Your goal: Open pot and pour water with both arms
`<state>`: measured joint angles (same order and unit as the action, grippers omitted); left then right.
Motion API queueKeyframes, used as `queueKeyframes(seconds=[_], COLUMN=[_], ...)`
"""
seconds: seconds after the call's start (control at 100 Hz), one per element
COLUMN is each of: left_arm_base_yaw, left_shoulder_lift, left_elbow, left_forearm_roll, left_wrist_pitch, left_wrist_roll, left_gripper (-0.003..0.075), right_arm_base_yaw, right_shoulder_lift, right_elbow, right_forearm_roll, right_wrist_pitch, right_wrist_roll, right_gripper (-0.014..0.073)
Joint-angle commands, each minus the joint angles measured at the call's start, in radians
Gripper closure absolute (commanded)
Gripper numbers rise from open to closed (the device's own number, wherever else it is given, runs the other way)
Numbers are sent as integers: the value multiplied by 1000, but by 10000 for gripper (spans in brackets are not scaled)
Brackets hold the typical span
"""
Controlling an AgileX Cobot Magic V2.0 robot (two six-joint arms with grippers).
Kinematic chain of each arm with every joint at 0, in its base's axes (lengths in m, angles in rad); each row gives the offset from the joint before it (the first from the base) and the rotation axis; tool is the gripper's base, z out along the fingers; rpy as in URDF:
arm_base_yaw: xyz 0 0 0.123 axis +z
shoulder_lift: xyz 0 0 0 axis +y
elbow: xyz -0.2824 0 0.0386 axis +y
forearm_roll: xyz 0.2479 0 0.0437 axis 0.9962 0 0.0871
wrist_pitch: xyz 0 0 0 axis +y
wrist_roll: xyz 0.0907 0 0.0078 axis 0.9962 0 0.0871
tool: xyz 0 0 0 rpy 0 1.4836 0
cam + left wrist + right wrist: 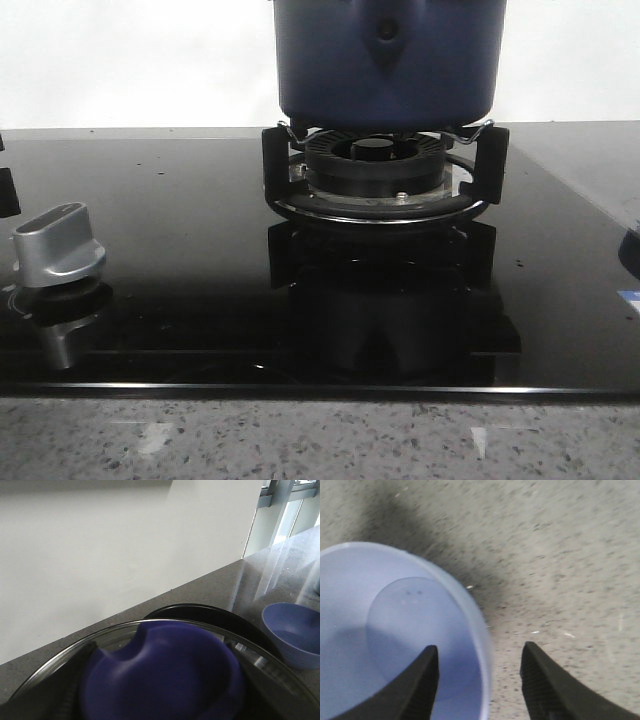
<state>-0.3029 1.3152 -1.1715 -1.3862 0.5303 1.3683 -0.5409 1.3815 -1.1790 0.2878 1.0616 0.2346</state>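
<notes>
One dark blue pot (385, 60) on the burner (377, 165), one knob (57, 246) beside it. Right gripper (480, 680) wide, straddling one blue bowl's (380, 630) rim. Left gripper: cannot tell.

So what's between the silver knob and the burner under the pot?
Nothing: in the front view only bare, glossy black cooktop glass lies between the silver knob and the burner that carries the pot.

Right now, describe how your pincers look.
Only the right pincer shows clearly: two black fingers with a matte, finely ribbed surface, broad at the base and tapering to blunt tips. No cables or markings are visible. Of the left one, only a dark blurred shape shows, too unclear to describe.
</notes>
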Motion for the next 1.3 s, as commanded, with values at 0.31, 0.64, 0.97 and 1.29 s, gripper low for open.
queueKeyframes(seconds=[0.31,0.64,0.97,1.29], left_arm_base_yaw=[2,2,2,2], left_shoulder_lift=[-37,-37,-37,-37], left_elbow=[-33,-33,-33,-33], left_forearm_roll=[-69,-69,-69,-69], left_wrist_pitch=[-1,-5,-28,-28], left_wrist_roll=[-8,25,41,41], left_gripper=[403,403,403,403], right_arm_base_yaw=[-5,-5,-5,-5], right_shoulder_lift=[53,89,93,93], right_elbow=[-23,-22,-15,27], right_forearm_roll=[55,78,82,84], right_wrist_pitch=[-24,-41,-57,-81], right_wrist_roll=[-23,-23,-23,-23], right_gripper=[266,267,409,410])
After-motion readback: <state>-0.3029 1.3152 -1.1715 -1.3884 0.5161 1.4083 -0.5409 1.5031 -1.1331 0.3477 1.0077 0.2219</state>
